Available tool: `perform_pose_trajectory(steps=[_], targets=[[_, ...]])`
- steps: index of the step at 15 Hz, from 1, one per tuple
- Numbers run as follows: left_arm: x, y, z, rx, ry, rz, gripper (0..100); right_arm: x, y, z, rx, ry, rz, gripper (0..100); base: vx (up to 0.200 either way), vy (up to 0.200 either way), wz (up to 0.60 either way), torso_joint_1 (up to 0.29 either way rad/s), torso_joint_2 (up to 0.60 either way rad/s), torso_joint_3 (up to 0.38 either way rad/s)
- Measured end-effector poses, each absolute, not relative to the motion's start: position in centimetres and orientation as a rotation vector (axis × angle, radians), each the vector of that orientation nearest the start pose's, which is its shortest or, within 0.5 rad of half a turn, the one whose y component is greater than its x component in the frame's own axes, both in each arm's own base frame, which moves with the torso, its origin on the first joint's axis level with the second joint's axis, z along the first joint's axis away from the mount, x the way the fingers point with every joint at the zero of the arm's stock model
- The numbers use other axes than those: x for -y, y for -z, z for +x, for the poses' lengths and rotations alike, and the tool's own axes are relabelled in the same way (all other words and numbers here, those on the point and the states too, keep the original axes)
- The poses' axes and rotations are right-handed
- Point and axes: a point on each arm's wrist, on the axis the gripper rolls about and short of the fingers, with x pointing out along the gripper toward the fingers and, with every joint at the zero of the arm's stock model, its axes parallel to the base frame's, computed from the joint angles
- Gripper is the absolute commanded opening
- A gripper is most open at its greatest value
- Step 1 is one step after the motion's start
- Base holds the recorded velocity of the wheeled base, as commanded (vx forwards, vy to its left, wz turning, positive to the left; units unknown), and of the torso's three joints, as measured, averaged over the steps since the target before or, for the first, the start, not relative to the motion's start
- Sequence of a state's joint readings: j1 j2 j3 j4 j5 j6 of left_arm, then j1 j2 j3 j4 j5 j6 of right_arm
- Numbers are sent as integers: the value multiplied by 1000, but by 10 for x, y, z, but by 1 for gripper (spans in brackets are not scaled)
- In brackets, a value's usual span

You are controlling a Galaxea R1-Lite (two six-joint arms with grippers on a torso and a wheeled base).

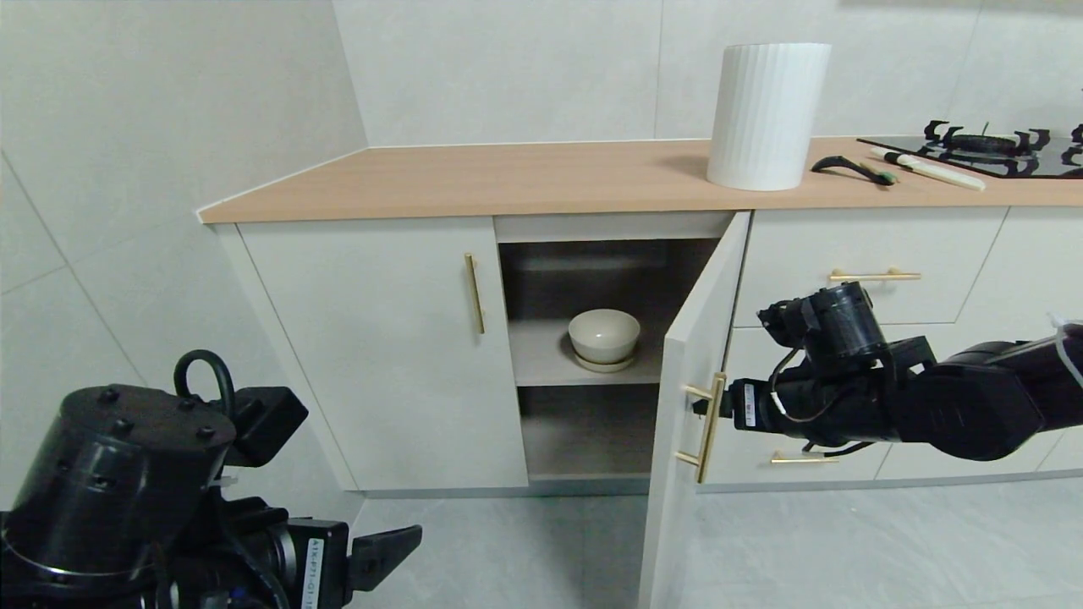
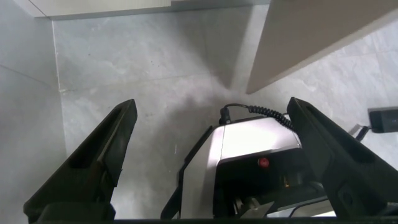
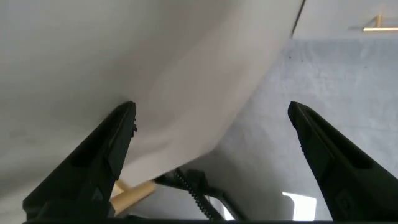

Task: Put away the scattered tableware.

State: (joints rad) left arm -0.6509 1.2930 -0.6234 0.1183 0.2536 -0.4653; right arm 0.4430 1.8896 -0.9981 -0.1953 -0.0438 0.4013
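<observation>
I have the low cabinet (image 1: 381, 338) in front of me, under a wooden countertop (image 1: 508, 178); its right-hand door (image 1: 689, 381) stands swung out toward me, and a white ribbed canister (image 1: 766, 114) sits on the counter above it, a little to the right. My right gripper (image 1: 715, 406) is at the near face of that door, just beside the gold handle (image 1: 709, 427); from the wrist the fingers are spread wide with the panel beyond them, so the jaws are released and grasp nothing. My left gripper (image 2: 211, 109) hangs low on the left over the floor, jaws likewise apart and empty. The tableware, a pale bowl (image 1: 603, 334) sitting on a small plate (image 1: 604, 364), is on the middle shelf (image 1: 541, 355) of the open compartment; so I judge the stowing done and closing the door the step in hand. Next I'd close on the handle or press flat on the panel, then swing it left and away to the frame, minding that the fingers don't snag. A knife (image 1: 931, 169) lies far right on the counter; it may yet need putting away.
</observation>
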Motion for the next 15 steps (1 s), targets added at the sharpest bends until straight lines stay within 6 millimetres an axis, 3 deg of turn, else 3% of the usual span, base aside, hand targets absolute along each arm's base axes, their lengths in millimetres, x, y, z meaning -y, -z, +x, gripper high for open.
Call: perform_pose_trajectory(steps=[5,11,15], targets=[[103,-170,144,-761,202,-106,100,-152,-121,326,-658,-232,296,100,0,0,0,0,0,0],[104,-170,145,-757,200,-108,100,-152,-109,334,-662,-222,302,100,0,0,0,0,0,0],[104,-170,146,-758,197,-109,100,-154,-103,335,-677,-214,304,100,200,0,0,-1,-2,5]])
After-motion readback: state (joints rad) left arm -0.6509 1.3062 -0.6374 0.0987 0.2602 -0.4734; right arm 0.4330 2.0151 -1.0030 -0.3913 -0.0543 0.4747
